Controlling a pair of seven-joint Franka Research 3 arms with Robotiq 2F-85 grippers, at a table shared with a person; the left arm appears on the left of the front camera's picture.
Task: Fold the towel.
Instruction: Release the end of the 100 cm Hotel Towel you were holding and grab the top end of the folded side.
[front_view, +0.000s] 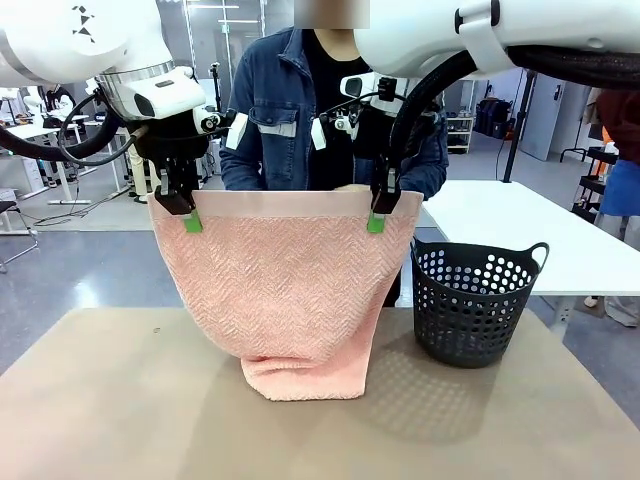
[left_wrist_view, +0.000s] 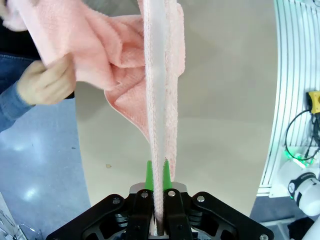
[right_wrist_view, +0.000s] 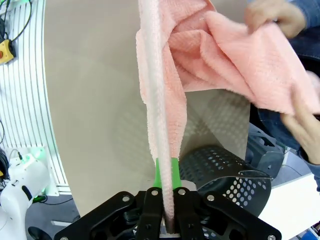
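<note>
Beyond our desk (front_view: 90, 400) we see an open workshop with a grey floor and white tables. A person (front_view: 275, 120) in a denim jacket stands just behind both end effectors.

Between them we hold the towel (front_view: 290, 290) stretched by its top edge. The left end effector (front_view: 190, 220) is clamped on one upper corner and the right end effector (front_view: 376, 222) on the other, green pads pressed together on the smooth band. The cloth hangs below the pads like a curtain, and its lower end lies bunched on the desk beneath and between them.

A dark perforated basket (front_view: 475, 300) stands below and outward of the right end effector, just beside the hanging cloth. Ahead of our left fingers a hand (left_wrist_view: 47, 82) grips a loose part of the towel, and ahead of our right fingers a second hand (right_wrist_view: 272, 15) does the same.

We judge the fold barely begun. The towel is lifted and spread, but no half is laid neatly on another, and bringing the edges together and setting it flat remain.

We can read no brand or writing. A small dark emblem on the left arm's casing is too small to make out.
</note>
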